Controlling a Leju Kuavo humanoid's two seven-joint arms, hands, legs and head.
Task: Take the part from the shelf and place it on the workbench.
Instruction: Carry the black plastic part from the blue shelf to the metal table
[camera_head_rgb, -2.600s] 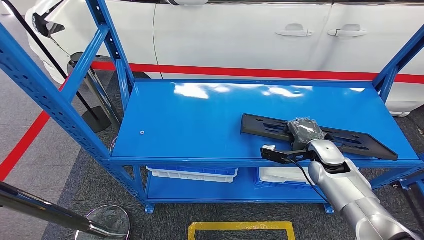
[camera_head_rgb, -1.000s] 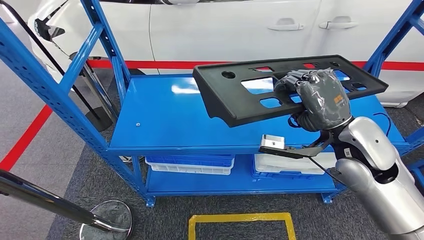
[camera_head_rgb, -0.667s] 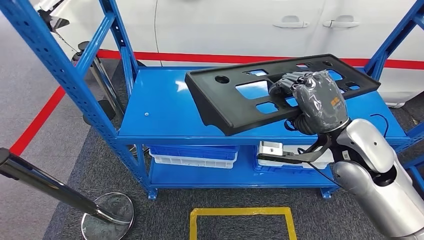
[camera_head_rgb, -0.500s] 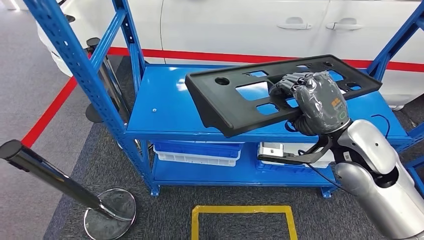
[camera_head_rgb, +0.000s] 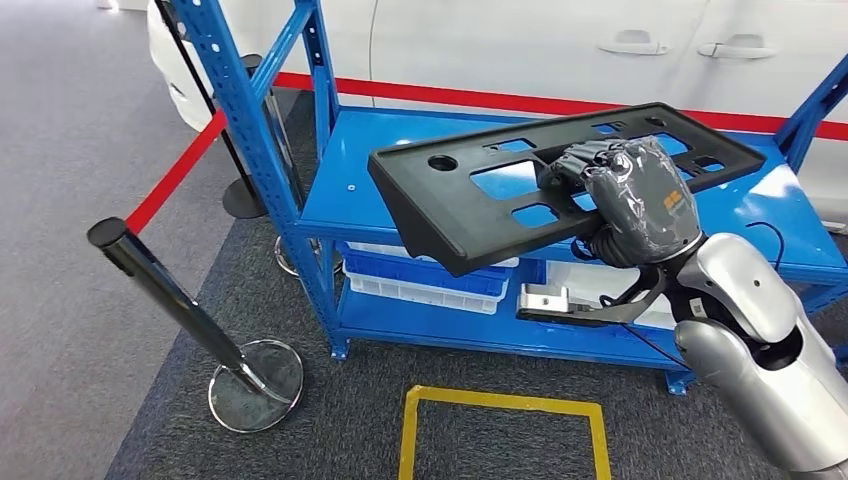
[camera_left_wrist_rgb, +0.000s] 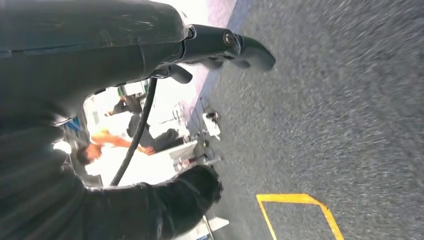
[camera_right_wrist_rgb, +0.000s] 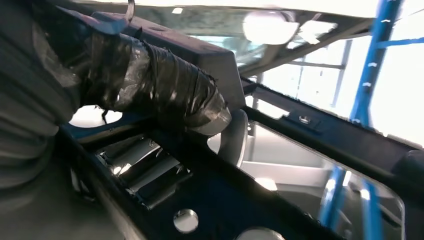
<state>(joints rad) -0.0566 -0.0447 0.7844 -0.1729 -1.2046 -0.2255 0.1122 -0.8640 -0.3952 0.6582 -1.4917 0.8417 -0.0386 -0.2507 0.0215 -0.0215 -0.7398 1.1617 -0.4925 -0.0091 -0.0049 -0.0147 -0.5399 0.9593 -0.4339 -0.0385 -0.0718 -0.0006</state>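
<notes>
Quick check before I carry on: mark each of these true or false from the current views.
1. The right hand holds the black part. True.
2. The part lies flat on the top shelf. False: it is lifted clear of it, held in the air.
3. White bins sit on the lower shelf level. True.
4. The yellow floor marking is a filled circle. False: it is a rectangular outline.
5. A red belt runs from the post. True.
</notes>
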